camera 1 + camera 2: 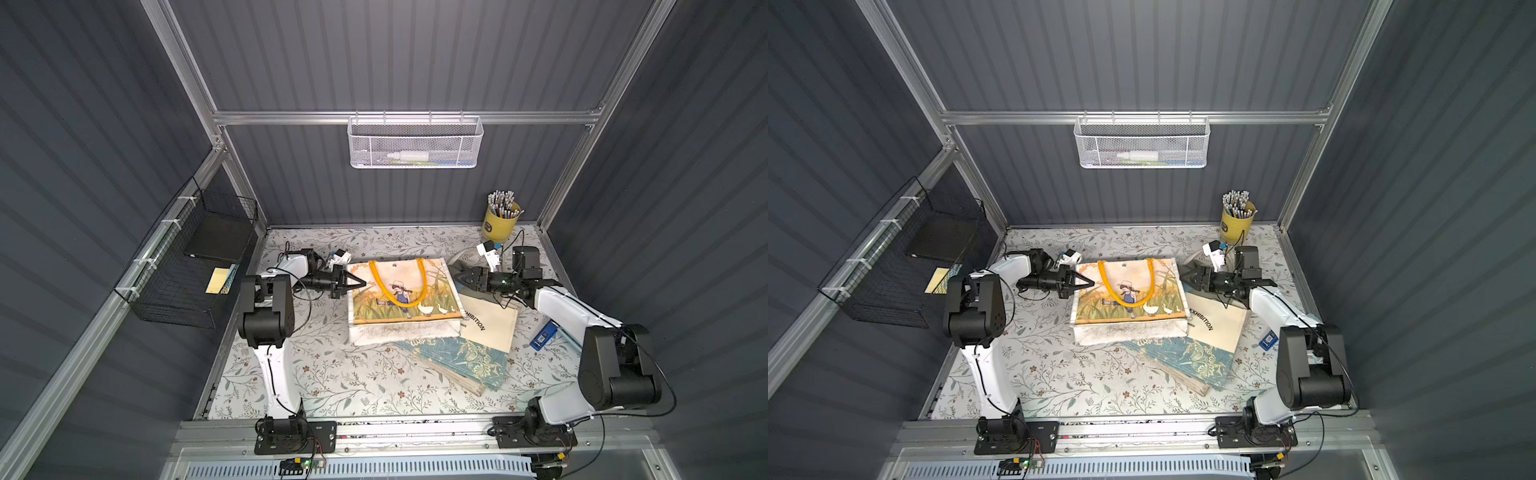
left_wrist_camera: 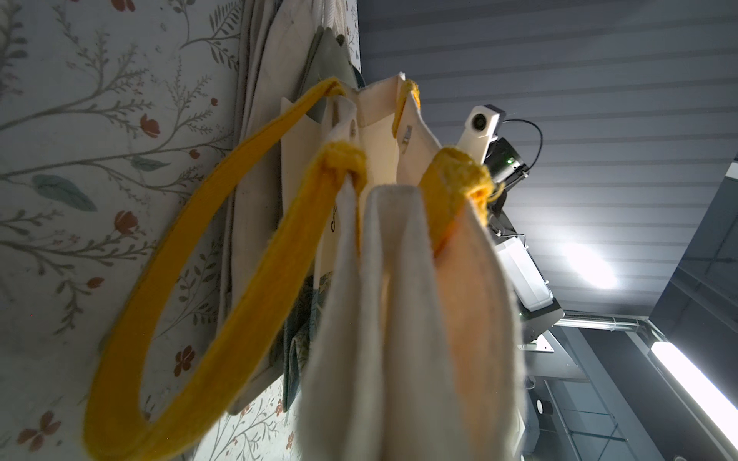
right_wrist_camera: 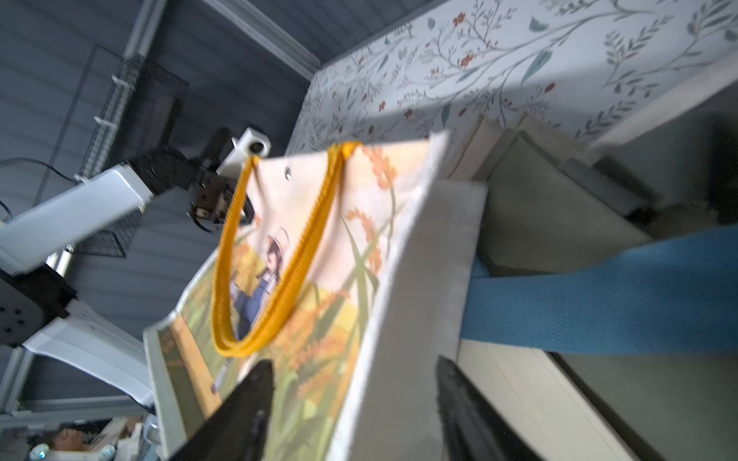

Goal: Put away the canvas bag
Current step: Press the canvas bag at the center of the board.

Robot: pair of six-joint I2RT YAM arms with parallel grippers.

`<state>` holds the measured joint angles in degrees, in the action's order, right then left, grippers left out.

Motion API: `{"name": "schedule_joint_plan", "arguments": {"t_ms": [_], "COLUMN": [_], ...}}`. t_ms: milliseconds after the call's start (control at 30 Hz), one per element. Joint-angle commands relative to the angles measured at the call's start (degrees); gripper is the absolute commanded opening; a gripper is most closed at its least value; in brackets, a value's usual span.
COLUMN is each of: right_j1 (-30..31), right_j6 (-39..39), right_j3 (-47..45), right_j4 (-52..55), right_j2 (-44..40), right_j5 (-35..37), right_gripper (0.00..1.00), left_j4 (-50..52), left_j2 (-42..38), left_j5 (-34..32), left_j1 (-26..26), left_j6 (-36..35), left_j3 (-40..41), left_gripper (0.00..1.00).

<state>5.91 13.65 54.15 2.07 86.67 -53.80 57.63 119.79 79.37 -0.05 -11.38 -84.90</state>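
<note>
At the middle of the table [image 1: 332, 374], the canvas bag [image 1: 403, 291] sits print-up, overlapping a beige bag [image 1: 492, 326]. The left fingers [image 1: 355, 282] are pinched closed on its side edge. The right fingers [image 3: 247, 407] stand apart, straddling the opposite edge.

Hangs on the back rail: white mesh basket [image 1: 415, 141]. Stands in the far right corner: yellow cup [image 1: 498, 226] full of pencils. Lies near the right edge: small blue device [image 1: 543, 336].
</note>
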Motion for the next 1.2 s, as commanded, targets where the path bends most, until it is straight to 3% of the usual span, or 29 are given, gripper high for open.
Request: {"name": "schedule_joint_plan", "arguments": {"t_ms": [0, 100, 167, 233, 533, 700, 800, 867, 1167], "right_j1": [0.2, 2.0, 3.5, 4.4, 4.8, 7.0, 10.5, 11.8, 12.1], "right_j6": [-0.4, -0.2, -1.3, -2.7, -4.2, -8.0, -9.9, -9.8, -7.8], "right_j3": [0.0, 0.0, 0.4, 0.7, -2.5, -0.6, 1.9, 2.5, 2.2], "right_j4": [-2.9, -3.8, -2.5, -0.6, 6.2, 13.9, 16.7, 17.2, 15.6], "right_j2": [-0.4, 2.4, 5.3, 7.6, 9.3, 13.1, 14.5, 15.4, 18.0], "right_j5": [-2.6, -7.4, -9.6, -9.2, -4.3, 4.0, 9.2, 11.1, 17.5], "right_gripper": [0.47, 0.32, 0.13, 0.03, 0.02, 0.0, 0.0, 0.0, 0.03], "left_j4": [3.6, 4.4, 4.8, 5.0, 5.4, 6.7, 12.2, 16.4, 15.4], "left_j2": [1.6, 2.2, 2.5, 2.4, 0.5, 0.5, 1.6, 2.3, -2.3], "left_j5": [-3.0, -3.8, -4.1, -4.2, -4.4, -5.5, -6.5, -5.8, -10.6], "left_j1": [-0.1, 0.0, 0.0, 0.1, 0.7, 0.7, 0.6, 0.6, -1.0], "left_j6": [-2.4, -2.9, -3.2, -3.4, -4.2, -5.7, -11.2, -14.9, -15.2], "left_j3": [-1.3, -2.1, -2.5, -2.9, -4.2, -4.9, -7.2, -8.7, -7.8], "left_gripper": [0.0, 0.0, 0.0, 0.0, 0.0, 0.0, 0.0, 0.0, 0.0]}}
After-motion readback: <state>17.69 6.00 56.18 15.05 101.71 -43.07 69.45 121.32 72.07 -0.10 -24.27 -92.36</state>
